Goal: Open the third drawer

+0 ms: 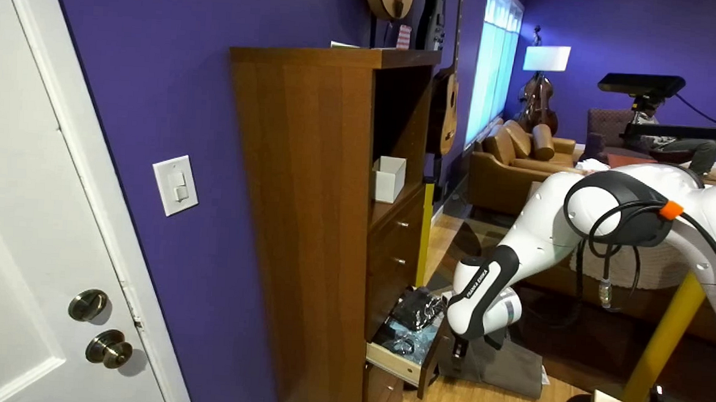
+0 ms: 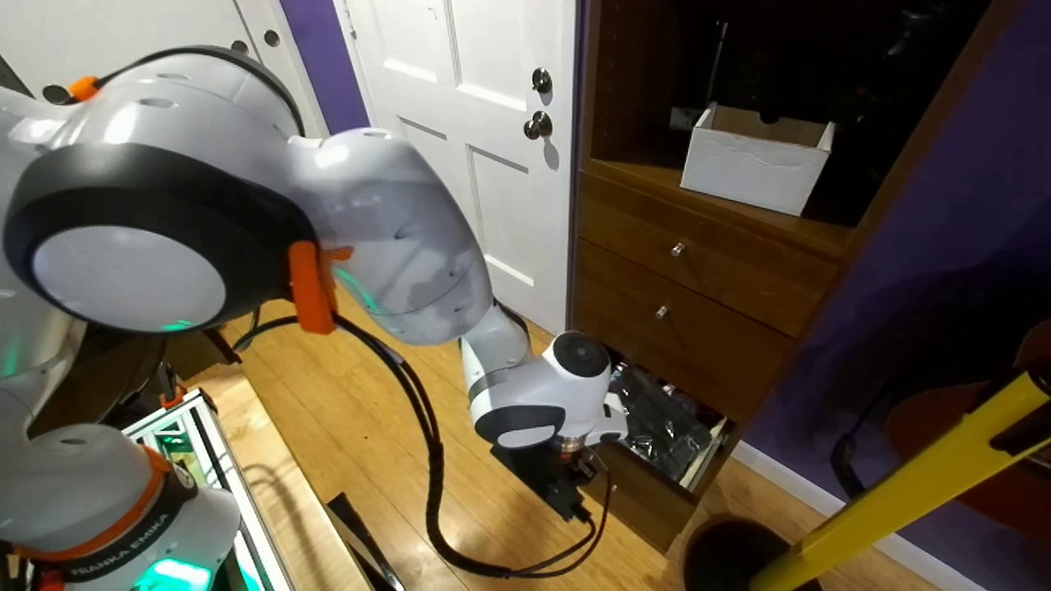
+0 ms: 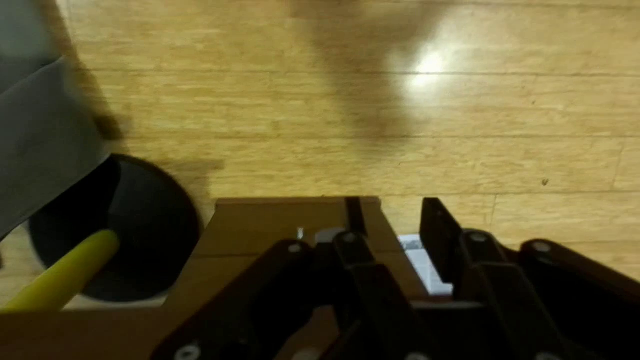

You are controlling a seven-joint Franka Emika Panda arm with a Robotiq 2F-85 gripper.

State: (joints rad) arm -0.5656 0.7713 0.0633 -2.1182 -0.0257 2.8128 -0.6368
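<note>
The third drawer [image 1: 394, 361] is pulled out of the tall brown cabinet [image 1: 308, 223]. Its pale side shows in an exterior view, and its brown front [image 2: 649, 502] shows in an exterior view. Dark plastic bags [image 1: 418, 308] lie in it. Its knob cannot be made out clearly. My gripper [image 1: 459, 352] points down just outside the drawer front, apart from it as far as I can tell. In the wrist view the gripper [image 3: 394, 210] has its two fingers spread with nothing between them. Closed lower fronts with a small knob [image 3: 300, 233] show below.
Shut drawer fronts [image 2: 698, 304] sit above the open drawer. A yellow pole [image 2: 911, 492] with a black round base [image 3: 155, 225] stands beside the cabinet. A grey object [image 1: 502, 368] lies on the floor near the gripper. A white box [image 2: 755, 164] stands on the shelf.
</note>
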